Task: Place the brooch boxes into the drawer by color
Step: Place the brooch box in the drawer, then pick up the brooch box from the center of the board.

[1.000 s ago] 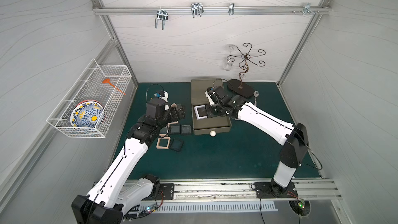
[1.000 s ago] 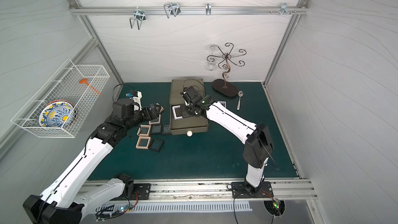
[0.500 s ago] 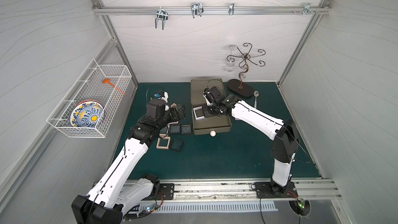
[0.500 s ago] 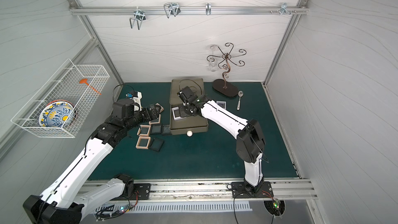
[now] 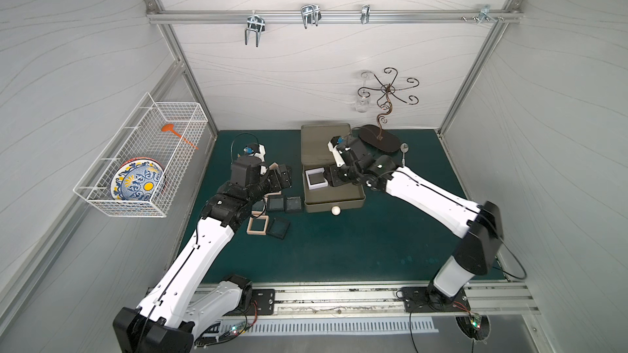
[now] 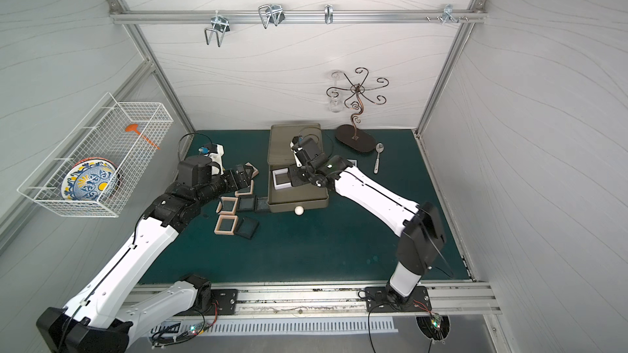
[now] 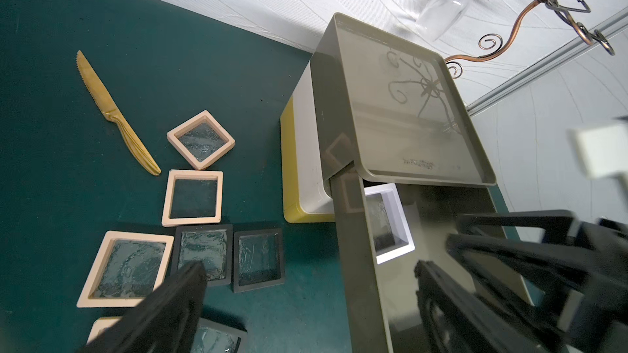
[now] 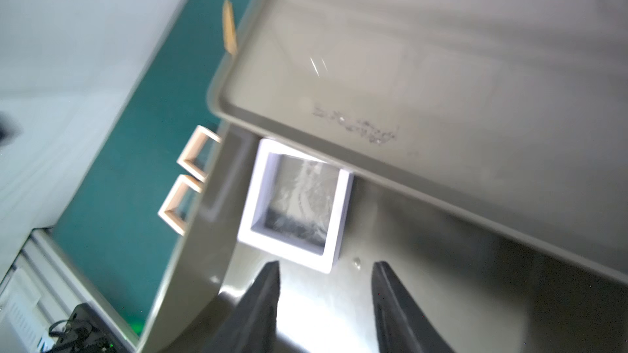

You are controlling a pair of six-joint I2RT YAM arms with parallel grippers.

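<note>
Right jaws stand spread, the white brooch box [image 8: 295, 205] lying just beyond their tips in the drawer [image 8: 475, 276].

White arms [image 5: 190, 266], black fingers [image 8: 258, 307]

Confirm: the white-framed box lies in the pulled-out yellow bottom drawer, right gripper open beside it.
Not the yellow one: the white-framed box lies in the olive-grey top drawer, as the left wrist view shows. The right gripper is open beside it.

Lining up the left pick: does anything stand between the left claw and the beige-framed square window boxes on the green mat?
Nothing visible does. The open left claw hangs over the beige-framed square boxes; the gold plastic knife lies beside them.
</note>
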